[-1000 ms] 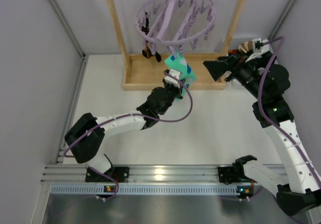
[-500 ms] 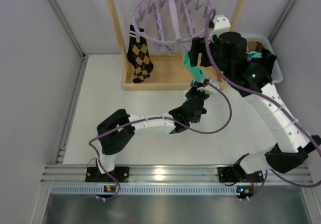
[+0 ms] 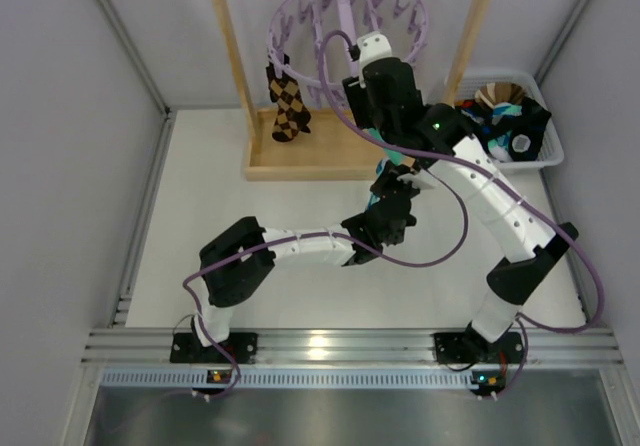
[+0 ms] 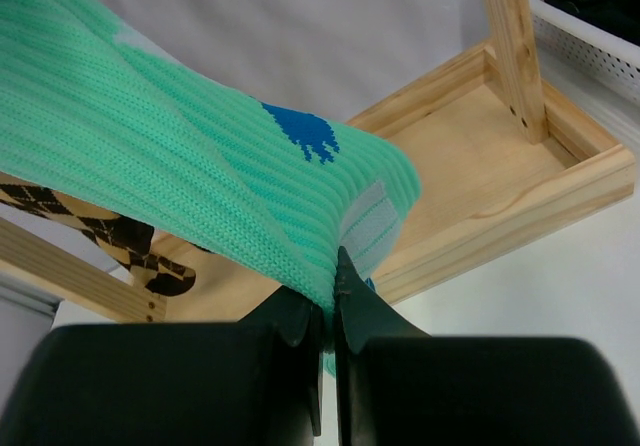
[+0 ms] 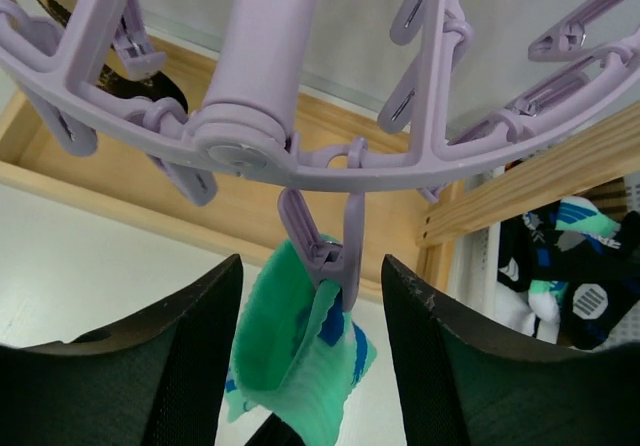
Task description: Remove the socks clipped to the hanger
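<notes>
Left wrist shows the left claw [image 4: 328, 288] clenched on one mint sock [image 4: 180, 161]; right claw [image 5: 310, 366] gapes under one hanger [image 5: 255, 66].

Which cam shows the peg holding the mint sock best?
Right wrist: the lilac peg clamps the mint sock just under the hanger. Top external: the right arm covers it. Left wrist: only the sock's lower end, pinched in the left gripper; no peg.

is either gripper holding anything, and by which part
Left gripper pinches the mint sock by a fold of its lower hanging part. Right gripper holds nothing, open by the peg clipping the sock.
</notes>
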### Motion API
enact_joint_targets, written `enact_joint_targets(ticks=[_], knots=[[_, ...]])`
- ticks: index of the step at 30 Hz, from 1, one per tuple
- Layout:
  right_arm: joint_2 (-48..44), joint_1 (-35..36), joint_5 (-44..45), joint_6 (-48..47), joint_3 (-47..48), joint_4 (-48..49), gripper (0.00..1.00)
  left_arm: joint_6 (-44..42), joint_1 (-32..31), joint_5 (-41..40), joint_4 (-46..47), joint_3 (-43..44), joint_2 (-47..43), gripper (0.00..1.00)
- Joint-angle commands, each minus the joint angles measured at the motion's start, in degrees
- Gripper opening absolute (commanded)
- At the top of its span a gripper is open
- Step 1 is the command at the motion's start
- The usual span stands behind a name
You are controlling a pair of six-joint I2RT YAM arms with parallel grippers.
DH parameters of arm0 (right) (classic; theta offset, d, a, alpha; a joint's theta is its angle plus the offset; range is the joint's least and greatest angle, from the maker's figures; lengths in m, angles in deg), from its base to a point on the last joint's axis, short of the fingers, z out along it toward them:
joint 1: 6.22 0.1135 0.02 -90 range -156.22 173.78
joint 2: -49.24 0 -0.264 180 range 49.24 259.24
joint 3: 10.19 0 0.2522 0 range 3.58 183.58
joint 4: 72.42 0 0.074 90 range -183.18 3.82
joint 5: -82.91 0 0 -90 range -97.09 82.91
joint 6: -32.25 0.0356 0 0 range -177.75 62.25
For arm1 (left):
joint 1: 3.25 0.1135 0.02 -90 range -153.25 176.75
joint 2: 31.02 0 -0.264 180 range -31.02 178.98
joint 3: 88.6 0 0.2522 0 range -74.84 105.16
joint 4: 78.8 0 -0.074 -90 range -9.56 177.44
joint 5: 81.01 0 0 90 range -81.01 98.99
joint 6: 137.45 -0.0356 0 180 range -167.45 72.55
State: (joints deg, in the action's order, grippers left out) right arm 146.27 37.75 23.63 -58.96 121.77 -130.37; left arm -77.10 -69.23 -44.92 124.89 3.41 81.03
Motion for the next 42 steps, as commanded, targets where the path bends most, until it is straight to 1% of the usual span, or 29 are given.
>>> enact_joint_targets(ticks=[1, 2, 3, 5, 9, 12, 15, 21, 23, 24, 25, 27, 28, 29, 32, 34, 35, 37, 38, 39, 40, 41, 42], knots=[[0.7, 1.1, 6.1, -3.2, 1.8, 0.9, 0.55, -0.8, -1.5, 0.5, -0.4, 1.6, 0.5, 0.0], [0.6, 1.2, 6.6, -4.1, 1.1, 2.1, 0.52, -0.8, -1.6, 0.6, -0.4, 1.5, 0.5, 0.0], [0.6, 1.2, 7.2, -4.5, -0.1, 4.1, 0.51, -0.8, -1.7, 0.5, -0.4, 1.7, 0.4, 0.0], [1.0, 1.4, 9.2, -5.7, -0.3, 4.6, 0.5, -0.8, -1.8, 0.6, -0.5, 1.8, 0.4, 0.0], [1.7, 1.6, 12.1, -7.1, -1.1, 6.5, 0.51, -0.6, -1.9, 0.8, -0.5, 1.7, 0.2, 0.0], [1.3, 1.6, 11.6, -7.9, -2.8, 8.5, 0.53, -0.1, -1.9, 0.9, -0.5, 1.8, -0.1, 0.0], [2.4, 1.8, 10.8, -8.0, -2.5, 8.8, 0.54, 0.0, -2.0, 1.2, -0.5, 1.8, -0.3, 0.0], [2.6, 2.2, 11.9, -9.0, -4.5, 12.5, 0.54, 0.1, -2.1, 1.2, -0.6, 1.5, -1.0, 0.0], [2.6, 2.2, 12.1, -9.3, -4.8, 14.1, 0.49, 0.1, -2.1, 1.3, -0.6, 1.2, -1.2, 0.0], [2.6, 2.2, 12.3, -9.4, -4.9, 14.7, 0.46, 0.5, -2.2, 1.4, -0.5, 1.1, -1.2, 0.0], [2.6, 2.2, 12.3, -9.5, -4.9, 15.0, 0.4, 0.6, -2.2, 1.4, -0.5, 0.8, -1.4, 0.0], [2.6, 2.3, 12.4, -9.6, -4.9, 15.8, 0.36, 1.4, -2.2, 1.6, -0.6, 0.5, -1.7, 0.0], [2.5, 2.3, 12.4, -9.7, -5.2, 16.1, 0.26, 1.9, -2.2, 2.2, -0.8, 0.3, -1.7, 0.0], [2.3, 2.4, 12.4, -9.8, -5.5, 16.5, 0.22, 2.4, -2.2, 2.7, -1.1, 0.1, -2.0, 0.0], [2.0, 3.0, 12.1, -9.6, -5.7, 17.0, 0.18, 5.4, -2.1, 4.4, -3.9, -0.2, -2.7, 0.0], [1.4, 3.1, 10.8, -9.2, -6.0, 17.6, 0.15, 8.7, -1.6, 5.9, -5.6, -1.1, -3.2, 0.0], [1.3, 3.3, 10.4, -9.1, -6.3, 17.6, 0.15, 11.3, -1.2, 6.1, -6.3, -1.7, -4.3, 0.0], [1.1, 3.2, 9.4, -8.4, -6.4, 17.3, 0.18, 13.2, -0.6, 7.0, -6.3, -4.5, -6.0, 0.0], [1.1, 3.1, 8.7, -7.9, -6.6, 17.1, 0.29, 15.4, -0.6, 7.6, -6.6, -5.1, -7.8, 0.0], [0.8, 3.0, 6.4, -7.3, -6.6, 16.5, 0.35, 16.6, -0.5, 8.4, -8.4, -5.8, -8.8, 0.0], [0.6, 2.9, 5.1, -5.7, -6.6, 15.1, 0.5, 18.2, -0.4, 9.2, -10.0, -7.0, -9.8, 0.0], [0.4, 2.8, 3.9, -4.8, -6.7, 14.3, 0.55, 20.0, -0.2, 10.0, -11.3, -7.8, -12.4, 0.0], [-0.6, 2.5, 0.6, -3.9, -6.8, 13.6, 0.58, 23.9, 0.1, 13.2, -14.6, -8.6, -13.9, 0.0]])
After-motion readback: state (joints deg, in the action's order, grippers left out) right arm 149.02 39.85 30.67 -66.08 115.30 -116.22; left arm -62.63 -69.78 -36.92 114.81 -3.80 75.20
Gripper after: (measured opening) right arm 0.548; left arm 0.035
